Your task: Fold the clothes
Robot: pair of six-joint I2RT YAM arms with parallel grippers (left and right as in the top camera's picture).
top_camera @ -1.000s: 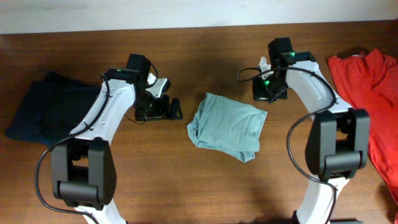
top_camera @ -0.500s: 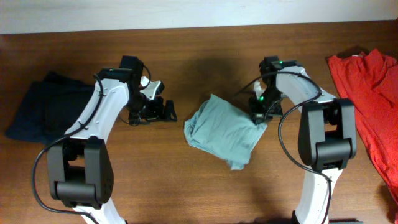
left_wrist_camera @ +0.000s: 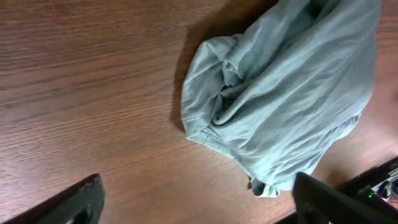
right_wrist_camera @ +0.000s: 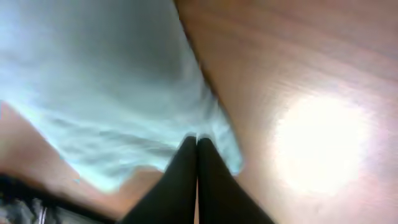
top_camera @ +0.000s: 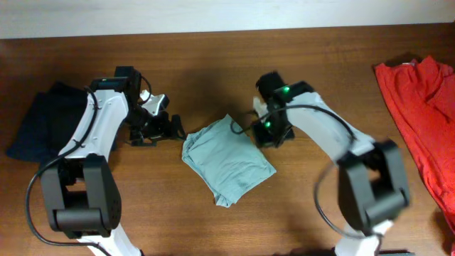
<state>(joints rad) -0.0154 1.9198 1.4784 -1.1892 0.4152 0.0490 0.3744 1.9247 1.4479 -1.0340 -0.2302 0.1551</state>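
Right wrist: right hand [right_wrist_camera: 198, 143] clamps teal shirt [right_wrist_camera: 106, 74] | left wrist: left hand [left_wrist_camera: 196, 200] wide, empty

Work surface: dark brown wooden table [top_camera: 213, 57] with horizontal grain, filling nearly the whole overhead frame. Pale off-white strip [top_camera: 213, 14] runs along the top edge of the frame, beyond the table's far edge; wall or floor, cannot tell. Left wrist view: same reddish-brown grain at left and upper left. Right wrist view, blurred: bright round glare patch [right_wrist_camera: 317, 146] on the wood, right of centre.
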